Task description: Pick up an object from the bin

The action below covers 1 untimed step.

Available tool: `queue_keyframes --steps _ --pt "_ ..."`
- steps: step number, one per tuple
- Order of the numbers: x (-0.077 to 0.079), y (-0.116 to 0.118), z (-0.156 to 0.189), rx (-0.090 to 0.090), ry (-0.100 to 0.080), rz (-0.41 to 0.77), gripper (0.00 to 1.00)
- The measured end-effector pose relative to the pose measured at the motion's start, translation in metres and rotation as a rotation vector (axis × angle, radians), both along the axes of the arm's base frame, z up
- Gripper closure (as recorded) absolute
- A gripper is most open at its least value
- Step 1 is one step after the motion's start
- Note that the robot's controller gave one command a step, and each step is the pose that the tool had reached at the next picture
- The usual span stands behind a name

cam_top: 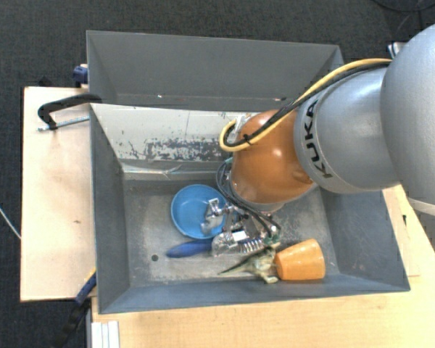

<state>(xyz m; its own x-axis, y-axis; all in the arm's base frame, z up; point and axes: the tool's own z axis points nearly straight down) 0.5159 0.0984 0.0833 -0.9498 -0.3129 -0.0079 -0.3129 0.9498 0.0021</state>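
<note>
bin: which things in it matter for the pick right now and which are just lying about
Job in hand: tool, low in the bin; blue bowl, the nearest thing, right beside it.
Lying about: blue stick-like piece; orange cup on its side; greenish scrap next to the cup.

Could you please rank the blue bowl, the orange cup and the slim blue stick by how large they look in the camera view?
1. blue bowl, though the claw covers its right edge.
2. orange cup.
3. slim blue stick: about as long as the cup, far thinner.
</note>
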Motion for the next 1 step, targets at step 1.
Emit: queue_keyframes --steps 1 --pt "-0.0035 0.0263 0.1358 0.0 -0.006 0.024 1.0"
